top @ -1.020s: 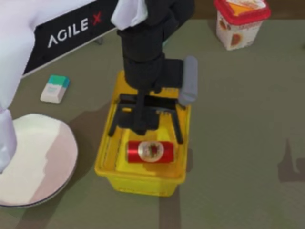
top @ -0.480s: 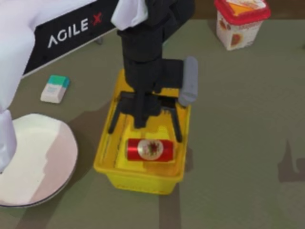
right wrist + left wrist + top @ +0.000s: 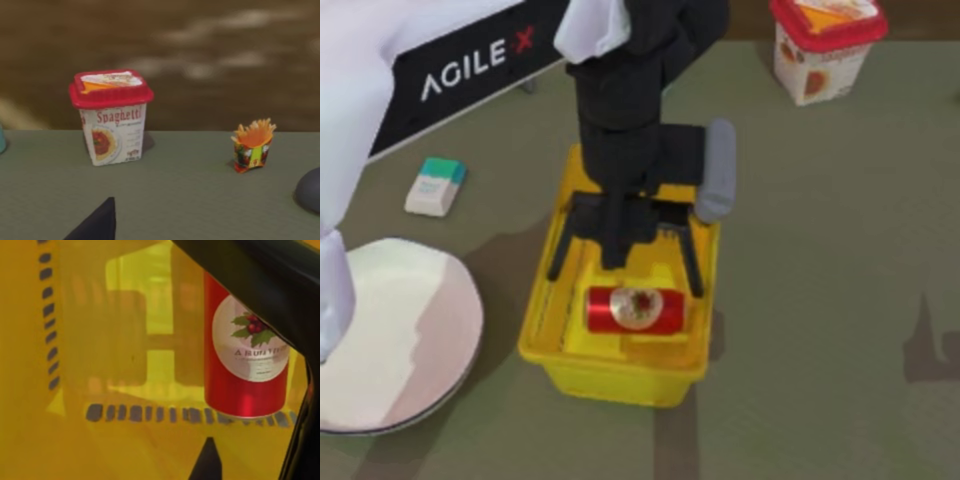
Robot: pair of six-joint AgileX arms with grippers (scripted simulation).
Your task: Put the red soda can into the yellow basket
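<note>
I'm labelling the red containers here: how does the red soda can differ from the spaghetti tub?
The red soda can lies on its side inside the yellow basket; the spaghetti tub stands upright on the table, far towards its right. The can is red all over with a round white label; the tub is white with only its lid red. The can is the smaller. Both carry printed food labels.
</note>
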